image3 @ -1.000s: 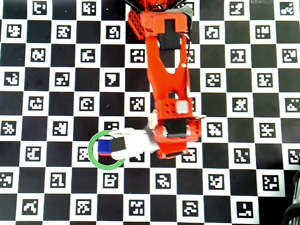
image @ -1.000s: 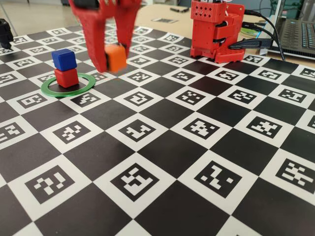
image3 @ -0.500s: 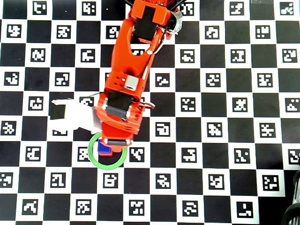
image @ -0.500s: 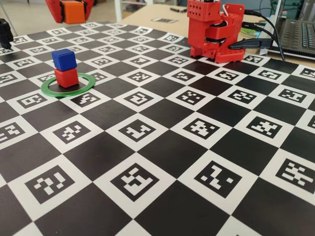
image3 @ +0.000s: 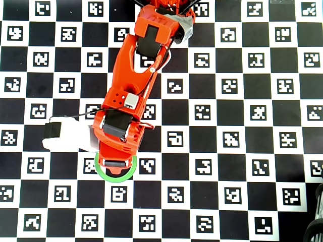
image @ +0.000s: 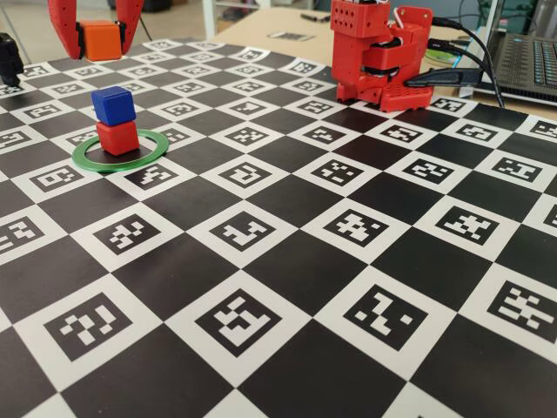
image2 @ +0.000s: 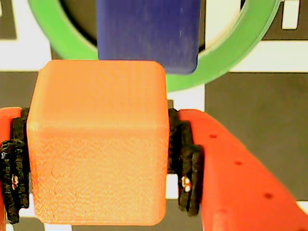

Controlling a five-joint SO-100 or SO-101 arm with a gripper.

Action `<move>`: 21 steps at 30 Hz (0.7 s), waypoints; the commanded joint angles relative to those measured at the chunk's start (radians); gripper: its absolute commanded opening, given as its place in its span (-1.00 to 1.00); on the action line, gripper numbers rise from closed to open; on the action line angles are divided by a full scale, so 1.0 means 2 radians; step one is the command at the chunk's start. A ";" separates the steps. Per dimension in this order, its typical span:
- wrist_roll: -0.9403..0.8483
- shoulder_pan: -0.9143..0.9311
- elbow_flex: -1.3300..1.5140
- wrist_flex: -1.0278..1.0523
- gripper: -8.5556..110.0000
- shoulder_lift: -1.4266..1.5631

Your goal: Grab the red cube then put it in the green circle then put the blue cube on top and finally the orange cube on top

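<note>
Gripping matte, round-edged orange cube [image2: 98,144] between padded jaws of gripper [image: 100,39]; glossy blue cube [image: 113,104] stacked below.

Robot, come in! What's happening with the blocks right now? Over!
End effector shut on the orange cube, held in the air. Blue cube sits on red cube inside the green circle. Nothing in the way.
</note>
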 commanded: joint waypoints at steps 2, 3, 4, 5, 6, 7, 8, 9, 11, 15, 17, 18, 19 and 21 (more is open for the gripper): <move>-0.008 0.012 -0.045 0.048 -0.70 0.016; -0.008 0.012 -0.045 0.049 -0.70 0.015; -0.009 0.012 -0.047 0.049 -0.70 0.013; -0.009 0.012 -0.047 0.049 -0.70 0.012; -0.010 0.012 -0.047 0.049 -0.70 0.010; -0.011 0.012 -0.046 0.049 -0.70 0.008; -0.011 0.012 -0.046 0.049 -0.70 0.006; -0.011 0.012 -0.046 0.049 -0.70 0.004; -0.012 0.012 -0.045 0.049 -0.70 0.000; -0.012 0.011 -0.041 0.049 -0.70 -0.005; -0.012 0.011 -0.038 0.049 -0.70 -0.005; -0.012 0.011 -0.037 0.048 -0.70 -0.005; -0.012 0.011 -0.035 0.048 -0.70 -0.005; -0.012 0.011 -0.031 0.046 -0.70 -0.005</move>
